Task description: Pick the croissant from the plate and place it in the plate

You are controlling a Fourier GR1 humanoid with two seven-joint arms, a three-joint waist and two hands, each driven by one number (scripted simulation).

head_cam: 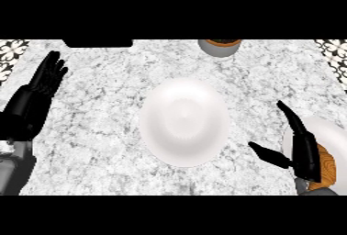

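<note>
A white plate (183, 121) lies in the middle of the marbled counter with nothing on it. A second white plate (332, 137) sits at the right edge, partly cut off by the view. On it lies the brown croissant (327, 169), partly hidden behind my right hand (304, 153). That hand stands over the right plate's left side, fingers straight and pointing away, thumb spread to the left; it is open. My left hand (37, 94) rests open at the left edge, fingers up.
A grey pot (220, 47) with a brown inside stands at the counter's far edge, right of centre. A dark object (98, 43) lies along the far edge at the left. Patterned tiles show at both far corners.
</note>
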